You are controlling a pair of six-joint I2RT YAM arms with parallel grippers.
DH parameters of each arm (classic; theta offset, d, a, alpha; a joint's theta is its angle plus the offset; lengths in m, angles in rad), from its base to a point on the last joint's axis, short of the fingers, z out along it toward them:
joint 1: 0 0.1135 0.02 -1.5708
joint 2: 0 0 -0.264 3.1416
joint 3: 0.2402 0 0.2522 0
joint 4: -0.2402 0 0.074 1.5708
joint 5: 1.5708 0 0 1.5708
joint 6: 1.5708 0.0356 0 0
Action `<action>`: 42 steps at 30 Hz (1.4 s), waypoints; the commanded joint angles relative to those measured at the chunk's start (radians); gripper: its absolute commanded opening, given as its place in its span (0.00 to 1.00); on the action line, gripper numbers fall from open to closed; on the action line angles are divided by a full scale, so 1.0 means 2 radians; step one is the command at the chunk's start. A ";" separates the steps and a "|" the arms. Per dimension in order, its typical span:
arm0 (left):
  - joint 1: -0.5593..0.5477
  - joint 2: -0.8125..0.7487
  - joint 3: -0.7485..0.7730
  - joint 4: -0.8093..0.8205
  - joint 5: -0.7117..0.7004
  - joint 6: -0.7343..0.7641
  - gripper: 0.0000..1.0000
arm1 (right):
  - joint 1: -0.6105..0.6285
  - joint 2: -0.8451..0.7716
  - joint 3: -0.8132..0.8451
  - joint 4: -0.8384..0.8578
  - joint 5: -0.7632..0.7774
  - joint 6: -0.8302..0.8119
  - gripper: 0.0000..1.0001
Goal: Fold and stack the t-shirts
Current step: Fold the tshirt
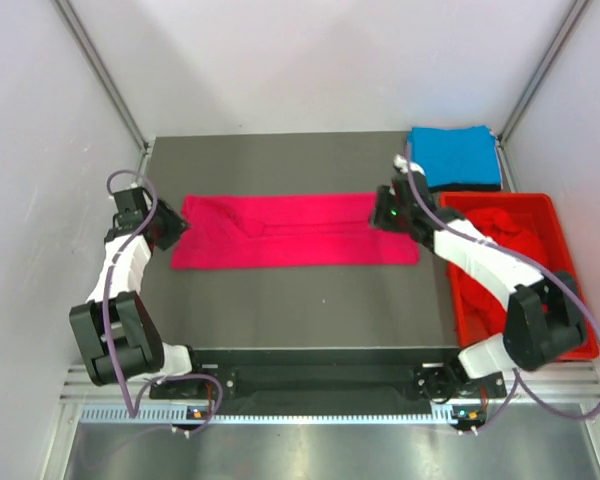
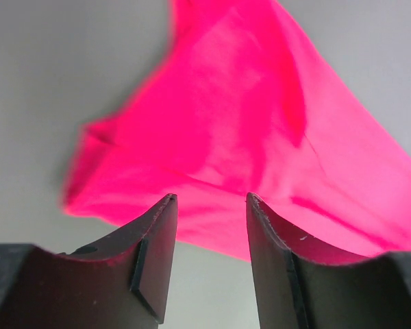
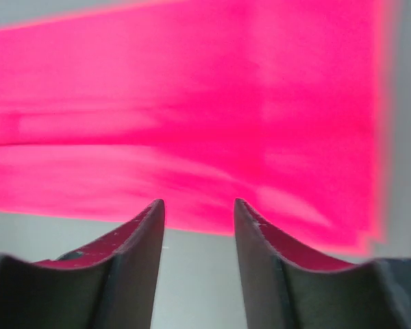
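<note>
I see the pink t-shirt (image 1: 295, 232) lying flat as a long folded band across the desk (image 1: 300, 305). My left gripper (image 2: 210, 199) and right gripper (image 3: 198, 202) sit at its ends, both released, holding nothing.

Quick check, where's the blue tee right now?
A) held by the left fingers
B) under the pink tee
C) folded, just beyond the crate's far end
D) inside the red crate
C: the blue tee lies folded past the far rim of the red crate, apart from the pink tee.
</note>
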 commanded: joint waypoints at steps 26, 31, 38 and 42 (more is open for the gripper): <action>-0.019 0.035 -0.057 0.082 0.043 -0.072 0.49 | 0.139 0.305 0.308 0.109 -0.079 0.041 0.33; -0.019 0.032 -0.067 0.082 0.024 -0.070 0.49 | 0.171 0.364 0.360 0.173 -0.094 0.034 0.27; -0.019 0.049 -0.083 0.095 0.038 -0.087 0.49 | 0.202 0.430 0.418 0.244 -0.114 -0.014 0.27; -0.019 0.055 -0.080 0.093 0.042 -0.090 0.49 | 0.214 0.460 0.440 0.256 -0.116 -0.047 0.30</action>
